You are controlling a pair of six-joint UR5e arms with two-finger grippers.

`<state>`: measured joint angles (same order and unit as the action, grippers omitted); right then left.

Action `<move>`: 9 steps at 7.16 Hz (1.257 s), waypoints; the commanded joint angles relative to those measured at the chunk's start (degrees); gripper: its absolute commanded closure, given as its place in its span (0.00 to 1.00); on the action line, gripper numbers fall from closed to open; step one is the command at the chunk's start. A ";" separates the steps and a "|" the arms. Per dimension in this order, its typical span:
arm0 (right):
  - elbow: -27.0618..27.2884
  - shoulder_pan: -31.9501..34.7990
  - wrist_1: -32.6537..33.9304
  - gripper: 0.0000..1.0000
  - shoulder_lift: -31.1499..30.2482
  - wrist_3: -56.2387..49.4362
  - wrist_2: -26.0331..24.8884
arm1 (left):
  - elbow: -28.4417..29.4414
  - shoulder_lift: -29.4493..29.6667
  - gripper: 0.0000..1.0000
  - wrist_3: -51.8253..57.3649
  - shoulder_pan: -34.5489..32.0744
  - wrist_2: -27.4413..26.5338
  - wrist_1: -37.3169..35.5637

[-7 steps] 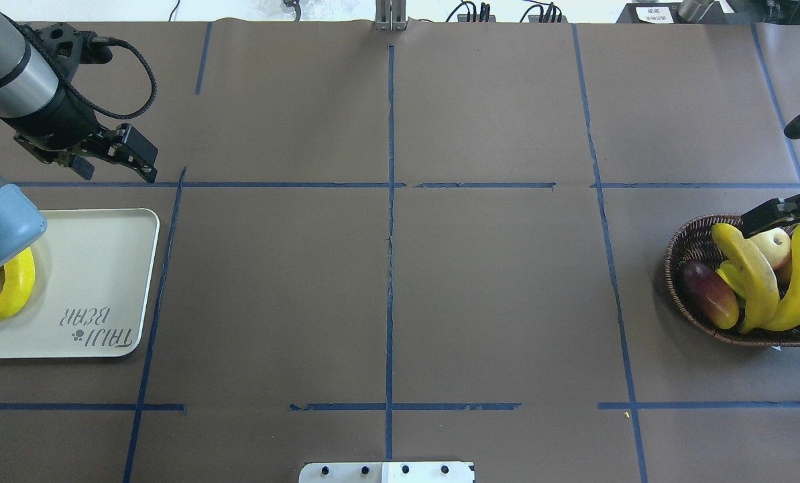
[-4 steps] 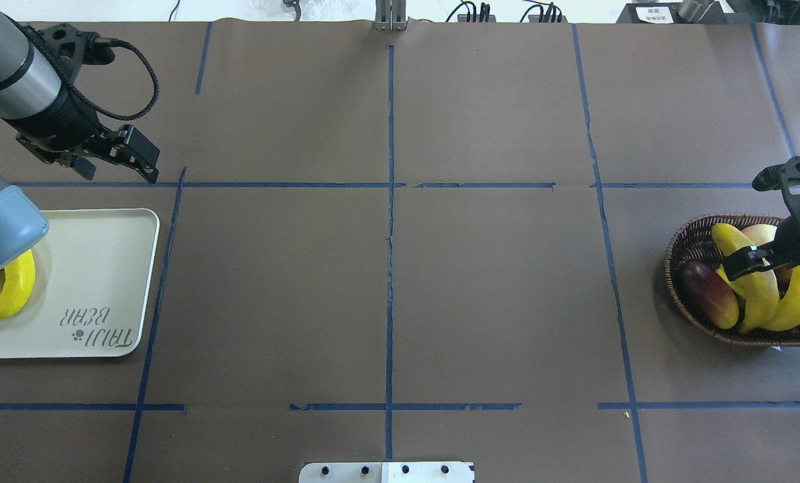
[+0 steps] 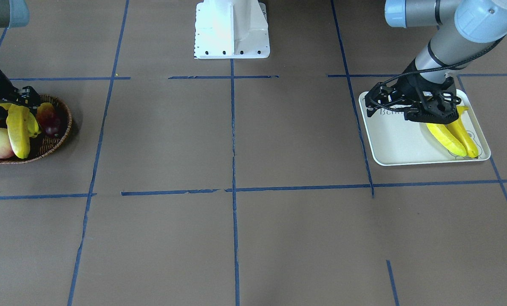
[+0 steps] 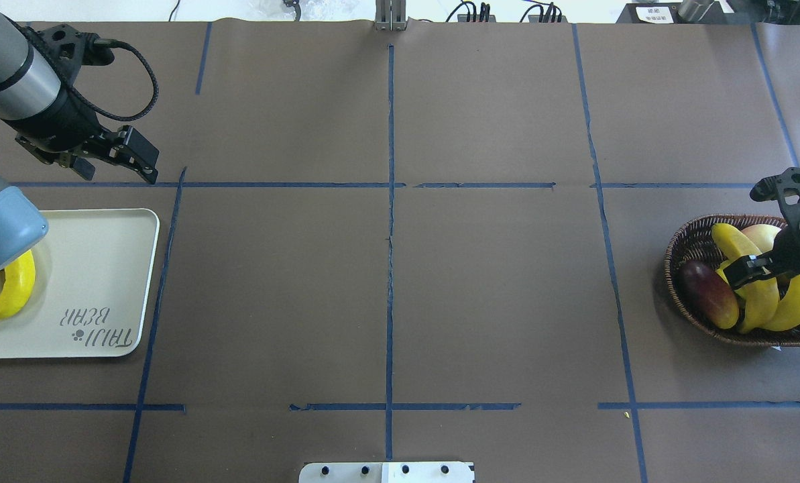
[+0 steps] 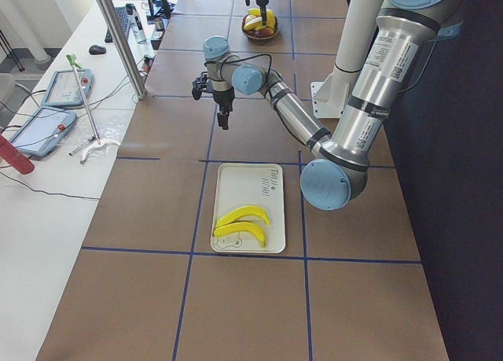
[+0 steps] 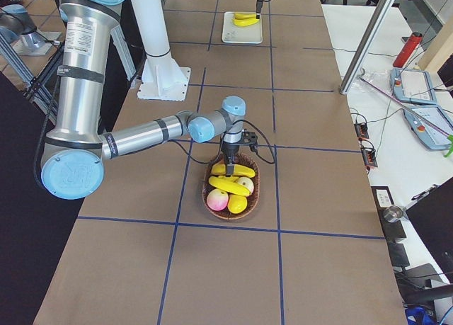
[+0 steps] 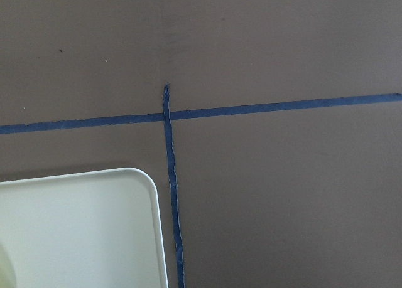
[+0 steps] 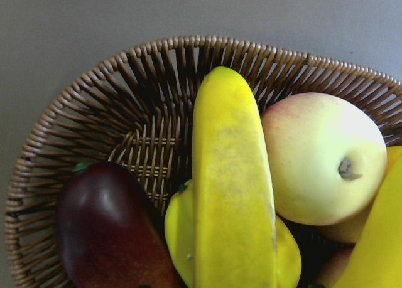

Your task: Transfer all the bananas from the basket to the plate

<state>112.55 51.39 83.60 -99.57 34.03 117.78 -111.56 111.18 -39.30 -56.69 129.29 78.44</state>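
**Desk:** Where do the jaws of the right gripper (image 4: pixel 741 267) stand?

**Photographer:** Down in the basket (image 4: pixel 682 245) at the table's right end. One dark finger lies across the upper half of a banana (image 4: pixel 756 295). The jaws are not yet clamped on it and only straddle it. The wrist view shows the banana close up and no fingers.

**Desk:** What lies around it?

**Photographer:** A second banana (image 4: pixel 798 298) sits just beside it, toward the robot's right, and a dark red fruit (image 4: pixel 709 294) lies on the other side. A pale peach-coloured fruit (image 8: pixel 323 156) rests between the two bananas' far ends, and a small yellow fruit (image 8: pixel 179 231) is tucked beneath.

**Desk:** And the left gripper (image 4: pixel 154 168)?

**Photographer:** Its jaws are parted and hold nothing. It hangs above the brown table (image 4: pixel 493 302), just beyond the far corner of the plate (image 4: pixel 104 268) and near a crossing of blue tape (image 7: pixel 168 115).

**Desk:** The plate itself?

**Photographer:** It is at the table's left end. It carries two bananas (image 3: pixel 446 138) side by side, on the half away from its "TAIJI BEAR" lettering.
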 commanded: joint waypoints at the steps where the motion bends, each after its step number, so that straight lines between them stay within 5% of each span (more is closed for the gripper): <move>1: -0.93 -0.94 0.16 0.27 0.16 -0.01 -0.27 | 0.03 -0.18 0.00 0.02 0.00 0.00 0.13; 2: -1.02 -1.03 0.25 0.39 0.16 -0.01 -0.27 | 0.03 -0.18 0.00 0.10 0.00 0.00 0.13; 3: -0.93 -1.03 0.34 0.68 0.51 -0.36 -0.18 | 0.12 -0.26 0.00 0.10 0.00 0.00 0.13; 4: -0.41 -0.94 0.42 0.86 0.60 -0.54 -0.09 | 0.12 -0.26 0.00 0.10 0.00 0.00 0.13; 5: 0.73 -0.77 0.60 0.97 0.52 -0.63 -0.09 | 0.20 -0.26 0.00 0.10 0.00 0.09 0.13; 7: 5.89 3.95 5.56 0.98 0.51 -4.90 0.26 | 0.20 -0.09 0.00 0.02 0.00 0.09 0.13; 9: 10.31 6.61 15.17 0.97 7.68 -8.45 0.26 | 0.29 0.26 0.00 -0.16 0.09 0.17 0.13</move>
<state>120.83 56.36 94.15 -96.34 27.03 118.07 -111.33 111.20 -39.36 -56.67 129.39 78.57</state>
